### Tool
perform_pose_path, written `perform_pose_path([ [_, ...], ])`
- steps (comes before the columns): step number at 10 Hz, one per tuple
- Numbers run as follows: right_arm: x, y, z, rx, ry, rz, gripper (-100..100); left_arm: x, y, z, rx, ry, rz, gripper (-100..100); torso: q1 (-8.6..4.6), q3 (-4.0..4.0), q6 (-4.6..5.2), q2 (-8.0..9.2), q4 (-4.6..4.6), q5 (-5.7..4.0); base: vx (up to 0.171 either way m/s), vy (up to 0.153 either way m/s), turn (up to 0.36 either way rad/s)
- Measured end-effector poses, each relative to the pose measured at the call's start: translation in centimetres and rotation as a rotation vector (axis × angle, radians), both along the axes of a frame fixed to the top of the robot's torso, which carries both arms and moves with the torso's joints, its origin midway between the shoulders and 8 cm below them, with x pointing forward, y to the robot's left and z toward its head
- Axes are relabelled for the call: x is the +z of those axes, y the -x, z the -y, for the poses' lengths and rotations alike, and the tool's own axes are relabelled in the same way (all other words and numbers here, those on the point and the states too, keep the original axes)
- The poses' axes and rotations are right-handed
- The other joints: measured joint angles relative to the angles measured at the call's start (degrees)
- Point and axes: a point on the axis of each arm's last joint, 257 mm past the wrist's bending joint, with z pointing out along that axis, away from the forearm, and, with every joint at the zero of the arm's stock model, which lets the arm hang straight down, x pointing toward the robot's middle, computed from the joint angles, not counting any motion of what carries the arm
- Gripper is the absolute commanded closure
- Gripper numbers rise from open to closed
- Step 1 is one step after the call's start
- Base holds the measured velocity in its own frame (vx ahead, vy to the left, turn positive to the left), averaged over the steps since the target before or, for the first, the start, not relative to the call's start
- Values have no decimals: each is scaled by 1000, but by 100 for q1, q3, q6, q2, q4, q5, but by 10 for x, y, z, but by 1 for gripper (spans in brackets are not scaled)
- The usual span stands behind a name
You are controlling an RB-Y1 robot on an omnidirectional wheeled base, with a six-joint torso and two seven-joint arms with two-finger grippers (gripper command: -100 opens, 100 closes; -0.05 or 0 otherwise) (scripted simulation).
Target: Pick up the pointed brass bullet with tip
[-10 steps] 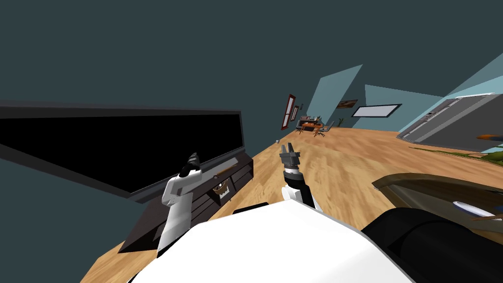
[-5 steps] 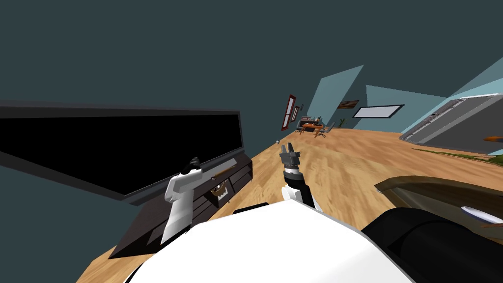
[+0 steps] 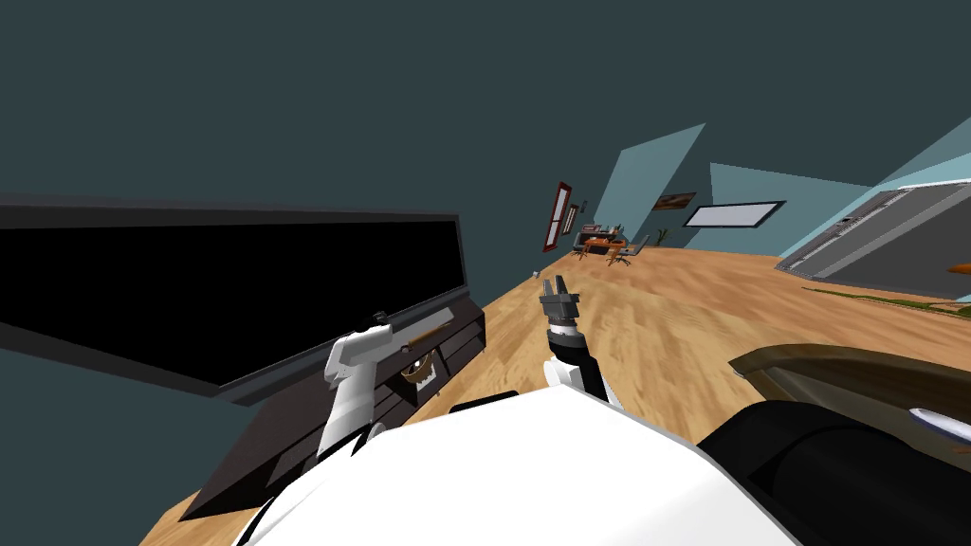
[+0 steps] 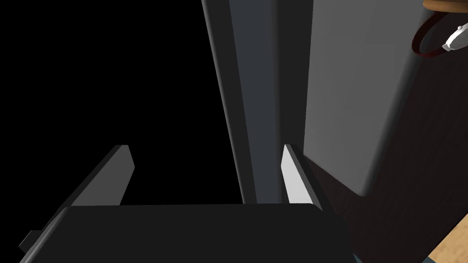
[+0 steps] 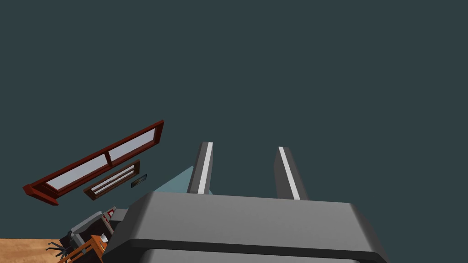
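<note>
The likeliest bullet is the slim orange-brown piece (image 3: 429, 333) lying on top of the dark TV stand (image 3: 284, 445), left of centre in the head view; it is too small to confirm a tip. The left end effector (image 3: 379, 318) sits just short of it, released, its 2 fingers spread wide and holding nothing. In the left wrist view they point at the TV (image 4: 247, 91), while a tan rounded edge (image 4: 445, 4) shows in the upper right corner; I cannot tell whether that is the same piece.

To do this well, I judge the hand should turn away from the screen, travel along the stand's top, straddle the piece across its long axis and close on the thicker body, since a round shape may roll.

Room is tight: the TV stands close on 1 side and the stand's front edge is on the other. The wooden floor (image 3: 664, 313) at centre right is open, where the right end effector (image 3: 559, 296) hangs with fingers apart, carrying nothing.
</note>
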Motion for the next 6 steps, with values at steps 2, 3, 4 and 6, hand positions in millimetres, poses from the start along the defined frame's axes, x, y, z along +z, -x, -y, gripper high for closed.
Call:
perform_pose_path([
  [2, 0, 0, 0, 0, 0, 0, 0, -21, 9, -1, 14, 39, -64, -100, 6, -1, 0, -1, 0, 1, 71, -52, 2],
  [3, 0, 0, 0, 0, 0, 0, 0, -33, 16, -3, 21, 62, -100, -100, 0, -4, 0, -8, -1, 1, 68, -55, 8],
  [4, 0, 0, 0, 0, 0, 0, 0, -40, 18, -1, 26, 78, -127, -100, 1, -3, 1, -5, -1, 0, 83, -54, -3],
  [6, 0, 0, 0, 0, 0, 0, 0, -63, 26, 3, 36, 117, -191, -100, 5, -3, 0, -5, -1, 1, 73, -43, -2],
])
